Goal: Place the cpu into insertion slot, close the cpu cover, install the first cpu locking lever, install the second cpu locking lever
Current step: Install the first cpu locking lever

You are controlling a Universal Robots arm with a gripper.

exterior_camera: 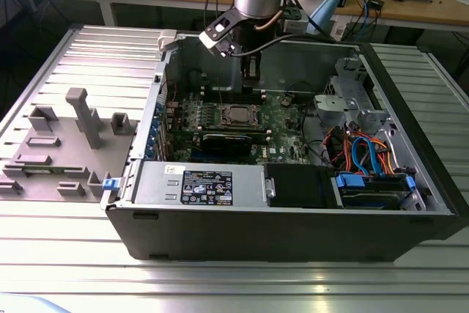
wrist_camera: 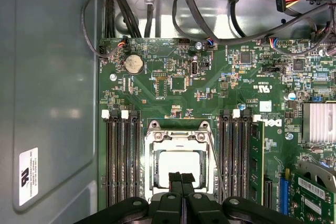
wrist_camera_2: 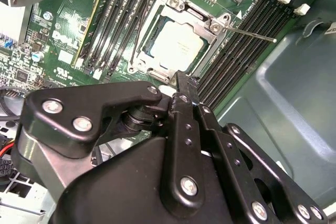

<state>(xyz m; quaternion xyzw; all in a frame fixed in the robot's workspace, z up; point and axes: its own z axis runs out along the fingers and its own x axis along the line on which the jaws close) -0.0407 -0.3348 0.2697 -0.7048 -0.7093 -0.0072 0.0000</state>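
The cpu (wrist_camera: 176, 164) (wrist_camera_2: 176, 43) lies flat in the insertion slot (wrist_camera: 152, 171), its silver top showing in both wrist views. The cpu cover (wrist_camera: 178, 136) (wrist_camera_2: 202, 22) lies down around it as a silvery frame. A thin locking lever (wrist_camera_2: 253, 34) stands up from one socket corner; another wire lever (wrist_camera: 216, 156) runs along the socket's side. My gripper (wrist_camera: 182, 178) (wrist_camera_2: 181, 88) hovers just above the socket's edge, fingers pressed together with nothing between them. In the exterior view the gripper (exterior_camera: 251, 77) hangs inside the open case over the socket (exterior_camera: 238, 113).
Black memory slots (wrist_camera: 122, 161) (wrist_camera: 235, 156) flank the socket. A long black card (exterior_camera: 233, 141), a power supply (exterior_camera: 205, 185) and a drive bay with blue and orange cables (exterior_camera: 366, 155) fill the case. A grey fixture tray (exterior_camera: 66, 144) lies at the exterior view's left.
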